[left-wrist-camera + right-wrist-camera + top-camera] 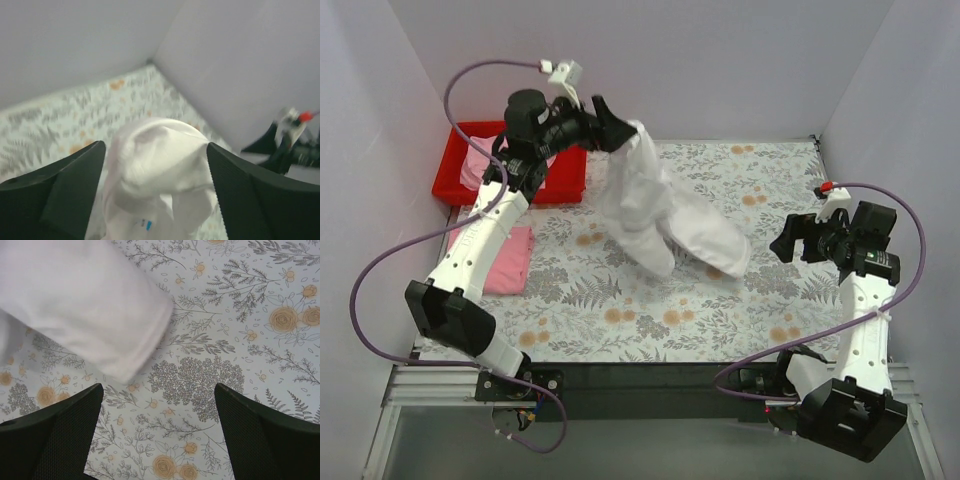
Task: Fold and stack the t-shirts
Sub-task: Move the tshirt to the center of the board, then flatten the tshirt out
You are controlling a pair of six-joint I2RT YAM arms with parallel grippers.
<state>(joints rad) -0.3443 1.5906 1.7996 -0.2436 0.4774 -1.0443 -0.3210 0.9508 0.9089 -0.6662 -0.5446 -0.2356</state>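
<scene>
- From above: one pink t-shirt (505,260) lies folded flat on the table (620,320), so that one looks done. More pink cloth waits in the red bin (455,185). The white t-shirt (655,205) is not folded. It droops, all crumpled, from up by my left gripper (612,122) down to the table. My right gripper (787,240) hovers near it, fingers apart and empty.
- Left wrist: soft white cloth bunches between my wide fingers (65,185). I cannot tell if I am squeezing it.
- Right wrist: a smooth, hemmed shirt end shows over the flowery table.
</scene>
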